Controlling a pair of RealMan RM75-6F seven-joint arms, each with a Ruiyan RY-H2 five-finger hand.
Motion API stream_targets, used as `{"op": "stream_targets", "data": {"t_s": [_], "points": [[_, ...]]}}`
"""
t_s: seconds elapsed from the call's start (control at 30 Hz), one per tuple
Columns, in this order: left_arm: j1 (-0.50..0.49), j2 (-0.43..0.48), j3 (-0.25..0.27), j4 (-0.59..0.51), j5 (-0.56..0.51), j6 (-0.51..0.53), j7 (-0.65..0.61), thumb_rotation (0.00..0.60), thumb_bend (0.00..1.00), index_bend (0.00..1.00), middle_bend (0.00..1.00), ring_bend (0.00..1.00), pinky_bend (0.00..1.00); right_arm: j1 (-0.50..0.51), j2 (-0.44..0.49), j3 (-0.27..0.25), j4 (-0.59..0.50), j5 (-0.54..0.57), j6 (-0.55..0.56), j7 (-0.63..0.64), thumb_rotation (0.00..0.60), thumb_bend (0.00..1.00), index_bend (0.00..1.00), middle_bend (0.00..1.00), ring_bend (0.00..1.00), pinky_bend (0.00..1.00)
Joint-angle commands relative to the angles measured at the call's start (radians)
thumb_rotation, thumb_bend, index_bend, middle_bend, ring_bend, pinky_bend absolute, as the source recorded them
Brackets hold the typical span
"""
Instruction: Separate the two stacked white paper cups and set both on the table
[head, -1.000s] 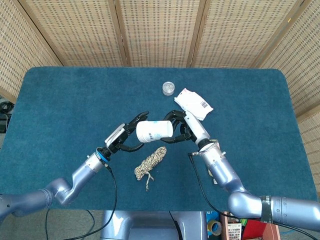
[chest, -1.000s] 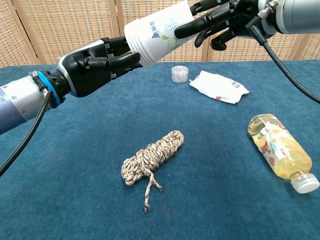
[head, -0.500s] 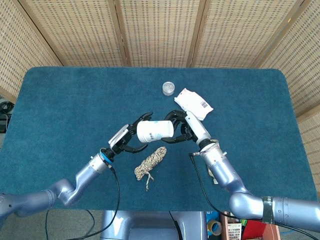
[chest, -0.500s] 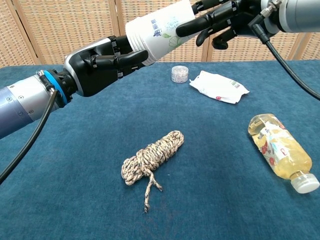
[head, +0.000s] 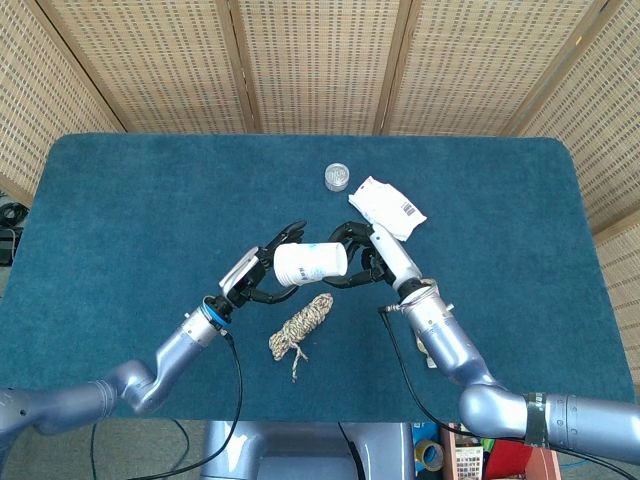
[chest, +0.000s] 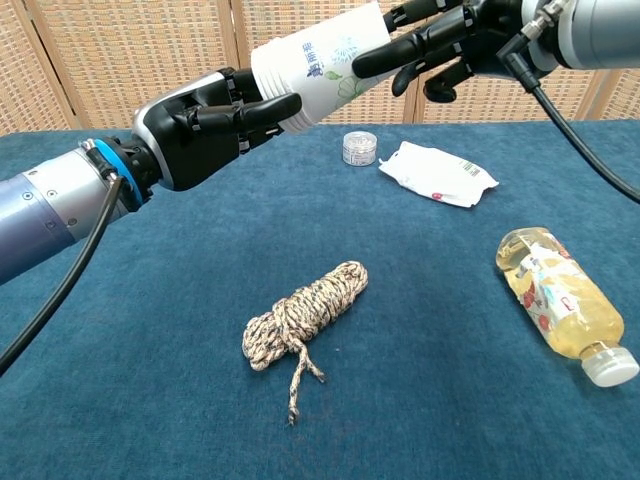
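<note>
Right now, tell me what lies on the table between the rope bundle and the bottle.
Nothing: in the chest view, only bare blue table lies between the rope bundle and the bottle.

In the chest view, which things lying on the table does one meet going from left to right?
Rope bundle → small round tin → white packet → bottle of yellow liquid.
</note>
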Motion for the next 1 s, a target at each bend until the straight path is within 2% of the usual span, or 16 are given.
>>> {"op": "stream_targets", "data": {"t_s": [0.03,0.5,1.0], "points": [[0.001,-0.003,-0.003,-0.001,-0.004,-0.001,0.005,0.6,0.36,0.66,0.0,0.0,0.0,0.0,0.0,0.0,0.0,0.0,0.0,0.0,0.6,0.3,0.78,0.68,0.58,0.83],[0.016,-0.019,-0.027,-0.003,-0.033,0.0,0.036,0.6,0.35,0.71,0.0,0.0,0.0,-0.005,0.008,-0.003,-0.009,-0.011,0.002,0.005,0.6,0.3,0.78,0.68,0.58,0.83],[0.038,0.001,-0.015,-0.012,-0.019,0.005,0.05,0.6,0.35,0.73,0.0,0.0,0.0,-0.024,0.029,-0.001,-0.03,-0.024,0.018,0.014,0.6,0.3,0.78,0.68,0.58,0.83]]}}
